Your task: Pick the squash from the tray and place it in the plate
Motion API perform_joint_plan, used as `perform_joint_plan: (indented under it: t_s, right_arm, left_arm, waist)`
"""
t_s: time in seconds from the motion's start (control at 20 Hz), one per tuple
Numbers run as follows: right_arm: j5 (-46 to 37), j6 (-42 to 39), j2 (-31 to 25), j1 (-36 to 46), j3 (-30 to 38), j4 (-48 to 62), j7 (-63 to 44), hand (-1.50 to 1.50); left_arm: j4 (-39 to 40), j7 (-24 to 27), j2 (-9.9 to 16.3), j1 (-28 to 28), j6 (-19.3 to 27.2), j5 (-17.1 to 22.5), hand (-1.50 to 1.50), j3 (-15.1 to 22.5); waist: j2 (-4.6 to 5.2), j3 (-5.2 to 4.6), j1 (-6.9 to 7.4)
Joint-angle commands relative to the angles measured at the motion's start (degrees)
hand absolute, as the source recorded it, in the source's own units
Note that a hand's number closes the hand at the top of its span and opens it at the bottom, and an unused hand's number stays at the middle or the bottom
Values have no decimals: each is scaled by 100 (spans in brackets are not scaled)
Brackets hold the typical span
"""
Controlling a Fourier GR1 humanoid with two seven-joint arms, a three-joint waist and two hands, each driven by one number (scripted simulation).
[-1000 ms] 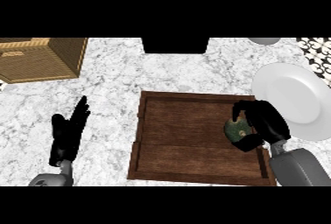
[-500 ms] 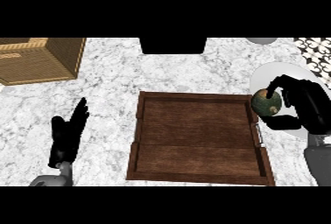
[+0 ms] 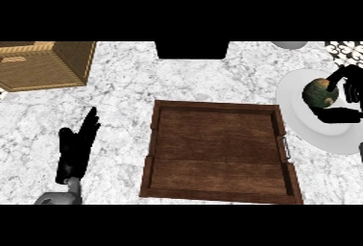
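a white-and-grey marbled stone counter (image 3: 142, 86) fills the view, with a dark square opening (image 3: 191, 49) cut into its far edge and a patterned black-and-white patch (image 3: 349, 50) at the far right corner; a woven tan wicker basket (image 3: 46, 65) sits at the far left, well apart from everything else. in the middle lies a dark brown rectangular wooden tray (image 3: 220, 151) with raised rims and a small metal handle on its right side, its floor bare. just beside the tray's right rim sits a round white plate (image 3: 305, 129), partly cut off by the view's right edge. the robot's black right hand (image 3: 347, 98) is over the plate, fingers and thumb curled around a round mottled green-and-orange squash (image 3: 320, 94), which is above the plate's far half, whether it touches the plate cannot be told. the black left hand (image 3: 77, 146) rests at the lower left on the counter side of the tray, fingers straight and holding nothing. broad bare marble lies between the basket, the tray and the left hand, and a narrower strip runs along the tray's far rim
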State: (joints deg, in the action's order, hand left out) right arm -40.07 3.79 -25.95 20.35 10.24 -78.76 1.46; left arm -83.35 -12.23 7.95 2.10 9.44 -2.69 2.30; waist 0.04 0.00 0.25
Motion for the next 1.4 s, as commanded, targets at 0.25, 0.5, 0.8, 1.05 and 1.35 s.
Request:
perform_joint_plan:
  t_s: [0.25,0.5,0.8,1.05,1.35]
  right_arm:
    - [-64,428,-430,903,521,2632,1115,150]
    - [-258,523,-815,1640,668,4400,1580,150]
    - [-316,-377,-959,1894,474,5267,1852,150]
    - [-707,-559,-894,2158,225,6199,1787,-150]
    - [-332,-880,-1193,2160,547,6403,3414,-150]
  left_arm:
    - [333,256,-121,95,-107,-61,0,-26]
    - [-94,177,-155,-186,-114,-113,0,101]
    - [189,221,-215,60,-4,-204,0,27]
    - [-155,-90,37,102,-286,-11,0,-92]
    - [-170,-161,-95,132,-156,-126,0,-9]
  waist:
    - [23,3,38]
    - [72,15,216]
    - [48,8,110]
    - [85,18,247]
    - [73,25,191]
